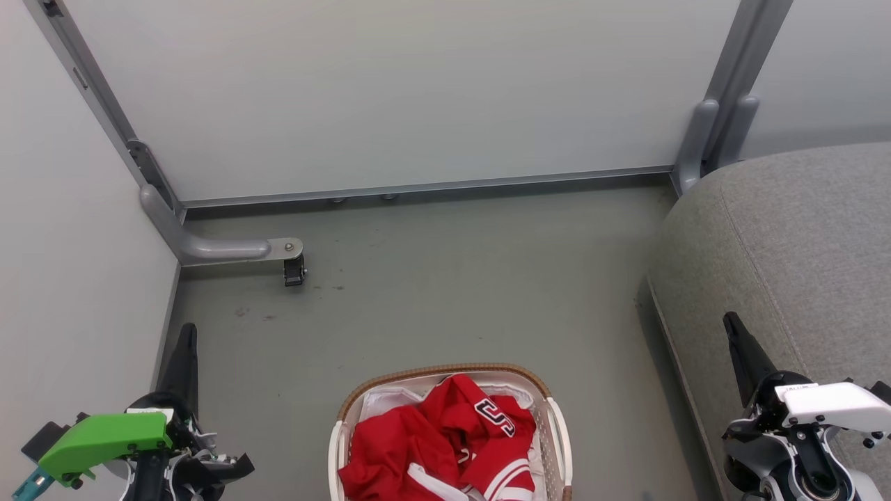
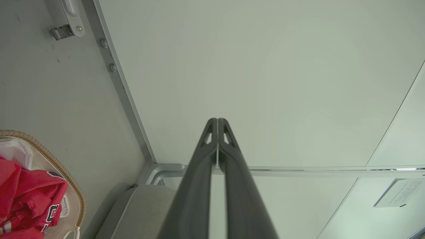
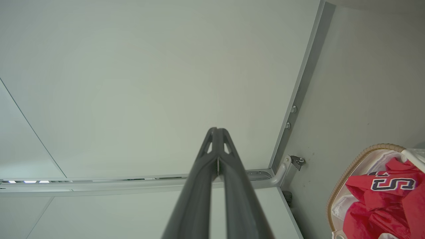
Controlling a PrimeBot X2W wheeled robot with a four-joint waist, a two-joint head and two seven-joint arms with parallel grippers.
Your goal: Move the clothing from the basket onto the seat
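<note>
The red clothing [image 1: 445,438] lies crumpled in the white basket [image 1: 557,431] at the bottom centre of the head view, its letter patch facing up. It also shows as red clothing [image 2: 26,202] at the left wrist view's lower left and red clothing [image 3: 385,196] at the right wrist view's lower right. The grey seat [image 1: 786,243] fills the right side. My left gripper [image 1: 186,334] is shut and empty, well left of the basket. Shut as well, my right gripper [image 1: 731,323] holds nothing and stands in front of the seat's edge.
Pale partition panels [image 1: 390,90] close off the back and left. A grey metal foot with a castor [image 1: 294,268] juts onto the floor at the back left. Open grey floor [image 1: 452,278] lies between the basket and the panels.
</note>
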